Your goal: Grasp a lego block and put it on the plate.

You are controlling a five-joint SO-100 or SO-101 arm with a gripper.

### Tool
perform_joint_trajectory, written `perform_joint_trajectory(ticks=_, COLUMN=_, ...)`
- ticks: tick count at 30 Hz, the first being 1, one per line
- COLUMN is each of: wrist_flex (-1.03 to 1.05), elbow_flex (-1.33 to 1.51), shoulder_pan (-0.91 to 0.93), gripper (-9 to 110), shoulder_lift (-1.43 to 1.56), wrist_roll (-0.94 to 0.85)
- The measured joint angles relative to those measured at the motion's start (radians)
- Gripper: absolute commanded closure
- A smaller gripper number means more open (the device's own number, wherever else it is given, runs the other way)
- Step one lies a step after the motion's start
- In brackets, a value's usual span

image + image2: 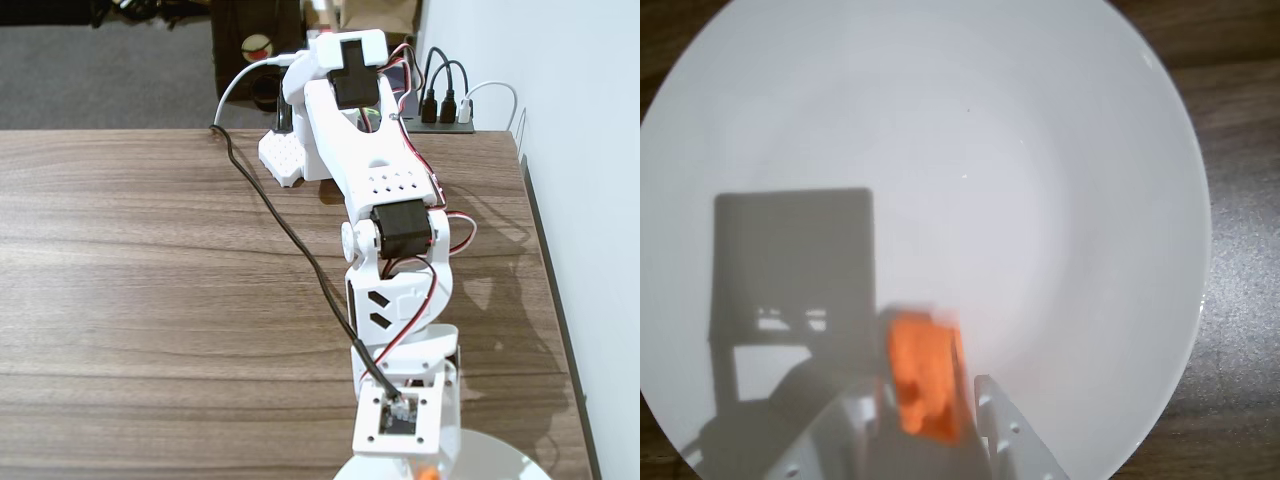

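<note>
Arm is reaching out across the wooden desk [150, 280] w/ the pincer [930, 425] hanging over the plate [1040, 150]. In the wrist view the lego block [925, 385] is sitting between the two white fingers [1005, 430], looking gripped, orange & a bit blurred, so studs aren't readable. Pincer is narrow, opening at the block, jaws only a little apart. Plate is filling nearly the whole wrist view; block is hanging over its lower-middle part, well inside the rim. Can't tell if the block is touching the plate surface or just above it; the shadow of the wrist is falling on the white to the left.

In the fixed view only a sliver of plate [500, 462] is showing at the bottom edge, w/ a speck of orange [428, 473] under the camera mount.

Step in hand, as I'm judging it: the placing part, carry done, release starting. Next move is prob. calling for a small drop if there's any gap, then opening the jaws further so the brick is landing flat & not bouncing off the smooth plate, then lifting straight up.
</note>
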Motion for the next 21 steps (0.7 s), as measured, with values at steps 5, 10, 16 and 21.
perform_joint_trajectory(ticks=5, wrist_flex=0.0, elbow_flex=0.0, shoulder_pan=-0.002, gripper=85, shoulder_lift=0.0, wrist_roll=0.008)
perform_joint_trajectory(ticks=10, wrist_flex=0.029, elbow_flex=0.0, shoulder_pan=0.0, gripper=85, shoulder_lift=0.0, wrist_roll=0.023)
perform_joint_trajectory(ticks=16, wrist_flex=0.107, elbow_flex=0.026, shoulder_pan=0.0, gripper=86, shoulder_lift=0.057, wrist_roll=0.072)
perform_joint_trajectory(ticks=21, wrist_flex=0.132, elbow_flex=0.178, shoulder_pan=-0.015, gripper=101, shoulder_lift=0.201, wrist_roll=0.124)
